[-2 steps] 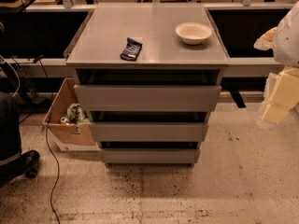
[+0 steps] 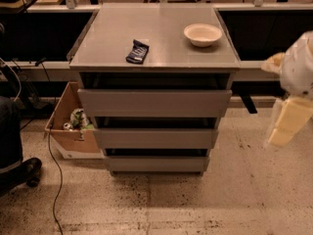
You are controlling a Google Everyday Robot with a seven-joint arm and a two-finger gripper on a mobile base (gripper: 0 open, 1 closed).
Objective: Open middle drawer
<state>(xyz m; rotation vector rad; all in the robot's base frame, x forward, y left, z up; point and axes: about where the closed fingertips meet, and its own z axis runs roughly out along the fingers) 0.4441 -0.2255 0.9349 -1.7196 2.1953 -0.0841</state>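
The middle drawer [image 2: 155,138] looks shut, between the taller front above and the thin one below. The pincer [image 2: 289,123] hangs well off to the cabinet's right, apart from every front, and it is wide open. With no handle, the only hold seems to be the dark gap over the panel, so a reach set slightly high or low would likely catch a neighbouring drawer or slip off the lip.

Right of the cabinet [image 2: 161,43], the arm [image 2: 300,67] shows as a rounded white shell with a tan patch on the side facing it. Just below hangs the gripper [image 2: 287,123] — pale cream-yellow, blocky, with flat squared faces.
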